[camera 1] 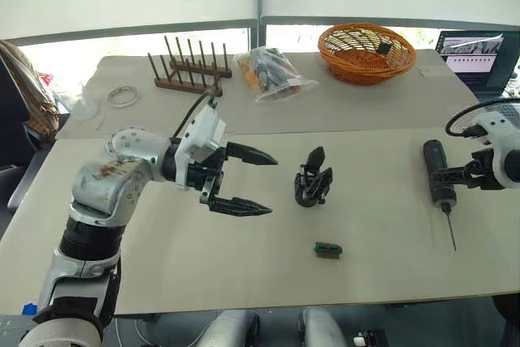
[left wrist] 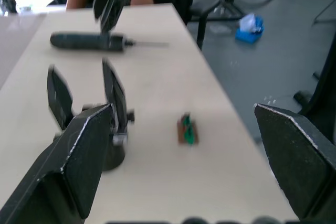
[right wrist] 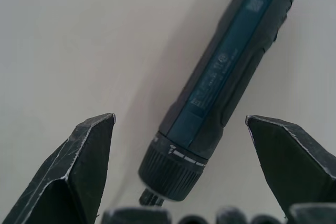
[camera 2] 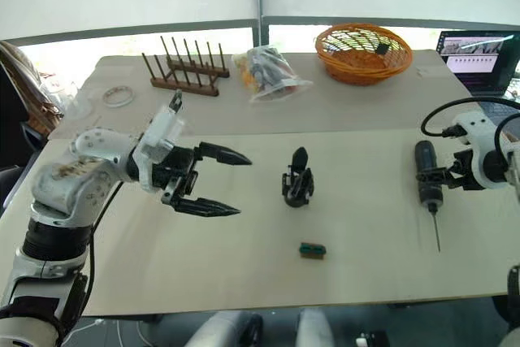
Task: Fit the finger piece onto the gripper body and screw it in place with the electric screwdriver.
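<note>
Left gripper [camera 1: 248, 180]: your jaws gape wide, empty; gripper body [camera 1: 313, 178] stands just beyond the tips.
Right gripper [right wrist: 178, 177]: jaws spread, straddling the electric screwdriver [right wrist: 220, 87] lying on the table [camera 1: 244, 258].

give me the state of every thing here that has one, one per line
left gripper: open, empty, held above the table left of the gripper body
right gripper: open, straddling the electric screwdriver, not closed on it
electric screwdriver: lying flat on the table, bit pointing toward the robot
gripper body: standing upright on the table, untouched
small green part: lying loose on the table
orange basket: upright, something dark inside
</note>
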You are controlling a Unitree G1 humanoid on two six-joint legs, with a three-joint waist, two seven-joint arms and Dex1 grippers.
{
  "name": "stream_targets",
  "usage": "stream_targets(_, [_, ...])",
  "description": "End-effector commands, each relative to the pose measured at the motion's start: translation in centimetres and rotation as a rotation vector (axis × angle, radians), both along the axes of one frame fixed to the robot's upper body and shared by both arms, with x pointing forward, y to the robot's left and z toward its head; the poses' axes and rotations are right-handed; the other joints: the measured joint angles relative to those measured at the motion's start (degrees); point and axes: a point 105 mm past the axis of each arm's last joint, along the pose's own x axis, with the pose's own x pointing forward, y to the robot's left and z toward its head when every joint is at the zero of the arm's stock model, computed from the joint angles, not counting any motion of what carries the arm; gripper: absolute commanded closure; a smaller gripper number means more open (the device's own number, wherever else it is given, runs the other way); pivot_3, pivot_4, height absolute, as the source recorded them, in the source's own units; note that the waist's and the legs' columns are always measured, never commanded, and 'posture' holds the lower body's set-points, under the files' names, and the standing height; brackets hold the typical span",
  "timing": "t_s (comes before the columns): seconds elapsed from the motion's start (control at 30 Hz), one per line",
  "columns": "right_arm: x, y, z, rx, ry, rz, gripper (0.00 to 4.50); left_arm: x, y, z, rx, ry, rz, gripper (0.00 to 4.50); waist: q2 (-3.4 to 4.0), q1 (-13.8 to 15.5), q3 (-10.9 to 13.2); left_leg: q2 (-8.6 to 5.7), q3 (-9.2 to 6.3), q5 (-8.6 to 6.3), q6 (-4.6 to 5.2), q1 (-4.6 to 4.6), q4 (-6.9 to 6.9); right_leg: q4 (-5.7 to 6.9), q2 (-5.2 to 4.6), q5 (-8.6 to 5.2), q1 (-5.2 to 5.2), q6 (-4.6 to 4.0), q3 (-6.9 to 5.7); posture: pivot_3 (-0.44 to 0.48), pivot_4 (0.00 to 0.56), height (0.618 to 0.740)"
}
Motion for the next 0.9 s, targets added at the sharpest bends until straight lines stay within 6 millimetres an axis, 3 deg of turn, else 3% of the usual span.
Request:
stream_targets(0.03, [0.5,-1.3,0.5,-0.018,0.006,-0.061,0.08,-1.2,-0.2,2.6,-0.034,-0.064,-0.029,0.00,0.00,-0.1,0.0,0.02,0.00,0.01,-0.02,0.00,-0.03,0.02,0.00,0.00,-0.01,0.00,0.02,0.000,0.150,0.740])
stream_targets(0.13, [0.8,-1.7,-0.4,-0.039,0.027,-0.069,0.08,-1.4,-0.3,3.2,-0.038,-0.059,-0.043,0.00,0.00,-0.4,0.0,0.04,-0.01,0.03,-0.06,0.04,-0.09,0.00,0.02,0.00,0.00,-0.01,0.01,0.000,0.150,0.740])
stream_targets(0.43, [0.6,-1.1,-0.4,0.011,0.079,0.024,2.80,-0.7,-0.4,3.0,-0.009,-0.100,-0.027,0.00,0.01,-0.5,0.0,0.01,-0.01,0.05,-0.08,0.16,-0.14,0.00,0.12,0.00,0.06,-0.01,-0.06,0.000,0.150,0.740])
stream_targets(0.63, [0.0,2.1,3.2,-0.056,0.077,0.482,2.97,-0.4,-0.6,2.6,0.004,-0.124,-0.030,0.00,0.32,-0.9,0.2,0.00,0.04,0.05,-0.08,0.15,-0.18,0.03,0.07,-0.01,-0.01,-0.01,-0.07,0.000,0.150,0.740])
stream_targets(0.77, [-1.9,2.7,1.9,-0.334,0.136,0.840,3.04,-0.4,-0.9,2.5,0.013,-0.144,-0.046,0.00,0.35,-0.9,0.2,0.05,-0.02,0.05,-0.10,0.16,-0.24,0.15,0.10,-0.01,-0.08,-0.01,-0.12,0.000,0.150,0.740])
stream_targets(0.9, [-3.2,3.0,-0.4,-0.333,0.188,0.872,3.07,-0.4,-1.1,2.1,0.027,-0.152,-0.059,0.00,0.36,-1.0,0.2,0.01,0.05,0.06,-0.09,0.17,-0.22,0.14,0.16,-0.01,-0.05,-0.01,-0.17,0.000,0.150,0.740])
